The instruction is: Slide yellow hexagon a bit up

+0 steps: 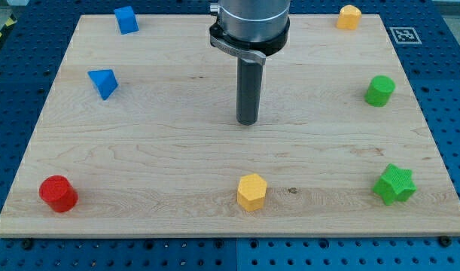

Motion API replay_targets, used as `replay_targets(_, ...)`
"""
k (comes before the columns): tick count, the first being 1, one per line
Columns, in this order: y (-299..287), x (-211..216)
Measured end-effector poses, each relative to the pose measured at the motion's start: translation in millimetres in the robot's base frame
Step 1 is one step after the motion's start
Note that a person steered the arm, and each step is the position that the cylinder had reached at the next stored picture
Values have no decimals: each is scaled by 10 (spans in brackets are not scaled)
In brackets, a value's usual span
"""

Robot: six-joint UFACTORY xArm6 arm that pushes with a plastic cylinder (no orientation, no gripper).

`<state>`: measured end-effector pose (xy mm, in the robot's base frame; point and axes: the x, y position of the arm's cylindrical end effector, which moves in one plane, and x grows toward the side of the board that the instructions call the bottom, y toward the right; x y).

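Here, tip (248,122) resting mid-tabletop (162,158), well above yellow hexagon (252,191) near the view's bottom edge. No fingers, just a bare rod. Another yellow block (349,16) at top right.

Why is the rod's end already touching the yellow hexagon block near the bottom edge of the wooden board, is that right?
Not quite. In the camera view my tip sits near the middle of the wooden board, well above the yellow hexagon block with bare wood between them. The block is indeed near the bottom edge.
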<state>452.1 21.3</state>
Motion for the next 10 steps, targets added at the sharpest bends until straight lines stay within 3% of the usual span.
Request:
replay_targets(2, 0, -39)
replay_targets(3, -269, 22)
replay_targets(5, -1116, 839)
replay_targets(6, -891, 1390)
replay_targets(7, -622, 1587)
replay_targets(10, -228, 1589)
